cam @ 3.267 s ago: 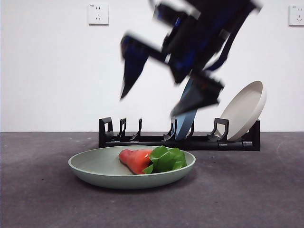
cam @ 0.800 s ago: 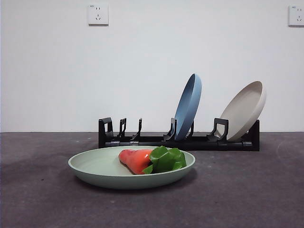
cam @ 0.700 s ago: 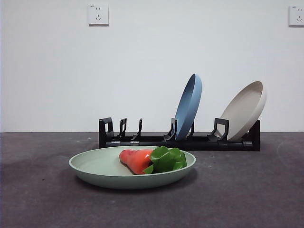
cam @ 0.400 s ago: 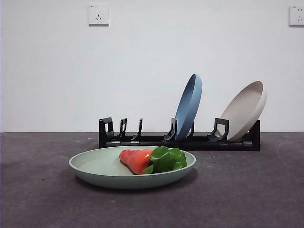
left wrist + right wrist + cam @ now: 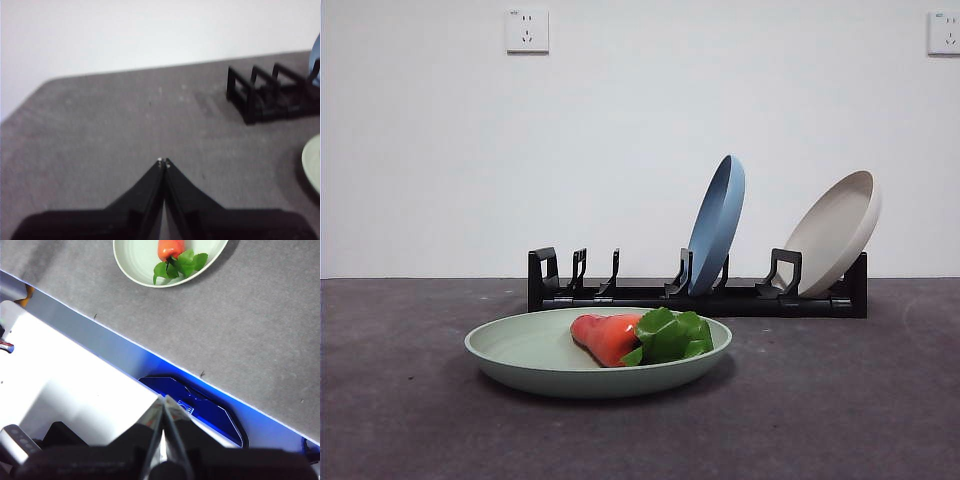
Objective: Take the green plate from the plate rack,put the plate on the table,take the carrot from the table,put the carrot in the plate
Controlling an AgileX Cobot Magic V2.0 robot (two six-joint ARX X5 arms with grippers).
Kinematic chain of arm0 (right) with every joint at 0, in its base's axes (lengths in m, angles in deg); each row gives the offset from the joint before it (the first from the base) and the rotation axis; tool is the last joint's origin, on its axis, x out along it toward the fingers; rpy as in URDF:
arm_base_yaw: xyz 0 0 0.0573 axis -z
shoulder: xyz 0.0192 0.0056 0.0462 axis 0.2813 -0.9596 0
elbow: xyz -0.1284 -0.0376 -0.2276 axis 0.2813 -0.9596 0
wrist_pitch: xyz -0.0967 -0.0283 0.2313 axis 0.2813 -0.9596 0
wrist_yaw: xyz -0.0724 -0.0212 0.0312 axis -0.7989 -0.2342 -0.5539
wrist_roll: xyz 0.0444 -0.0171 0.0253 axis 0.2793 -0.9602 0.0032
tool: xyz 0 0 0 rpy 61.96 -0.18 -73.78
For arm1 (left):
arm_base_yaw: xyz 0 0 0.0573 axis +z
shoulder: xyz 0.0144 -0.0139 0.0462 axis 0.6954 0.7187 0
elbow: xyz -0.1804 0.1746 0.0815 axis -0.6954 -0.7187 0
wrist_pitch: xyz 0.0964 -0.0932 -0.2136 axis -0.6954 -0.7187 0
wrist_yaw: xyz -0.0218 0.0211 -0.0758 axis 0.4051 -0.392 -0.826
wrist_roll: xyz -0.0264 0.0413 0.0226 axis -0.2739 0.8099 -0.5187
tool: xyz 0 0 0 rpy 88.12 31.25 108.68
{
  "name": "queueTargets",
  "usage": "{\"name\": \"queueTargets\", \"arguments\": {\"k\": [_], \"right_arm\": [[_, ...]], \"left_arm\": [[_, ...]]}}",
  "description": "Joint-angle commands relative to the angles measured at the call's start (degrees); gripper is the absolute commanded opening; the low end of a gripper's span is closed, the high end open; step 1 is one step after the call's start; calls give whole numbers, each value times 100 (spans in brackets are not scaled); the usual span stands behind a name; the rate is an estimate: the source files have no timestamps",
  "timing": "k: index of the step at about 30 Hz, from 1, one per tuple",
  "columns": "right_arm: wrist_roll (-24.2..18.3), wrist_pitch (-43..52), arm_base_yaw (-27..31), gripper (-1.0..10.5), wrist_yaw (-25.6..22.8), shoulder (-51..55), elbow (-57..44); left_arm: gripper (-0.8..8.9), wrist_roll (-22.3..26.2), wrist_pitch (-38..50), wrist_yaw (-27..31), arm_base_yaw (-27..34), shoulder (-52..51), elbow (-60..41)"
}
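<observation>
Both grippers, left [image 5: 163, 162] and right [image 5: 163, 401], sit closed and empty well clear, so your only risk, seemingly slight, is the carrot [image 5: 640, 337] rolling off the green plate [image 5: 520, 355] if bumped.

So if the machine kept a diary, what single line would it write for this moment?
stubby orange carrot: lying in pale green round plate | plate: flat on dark grey table | left claw: shut, empty | right claw: shut, empty
</observation>
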Motion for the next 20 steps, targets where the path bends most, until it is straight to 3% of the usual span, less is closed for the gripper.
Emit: {"name": "queueTargets", "arguments": {"k": [1, 9, 20], "right_arm": [[9, 28, -11, 2, -17, 9, 7], [9, 24, -11, 2, -17, 9, 7], [11, 24, -11, 2, -17, 9, 7]], "left_arm": [[-3, -260, 57, -26, 17, -168, -326], [-3, -846, 81, -127, 15, -308, -560], [-3, -855, 87, -177, 20, -306, -560]]}}
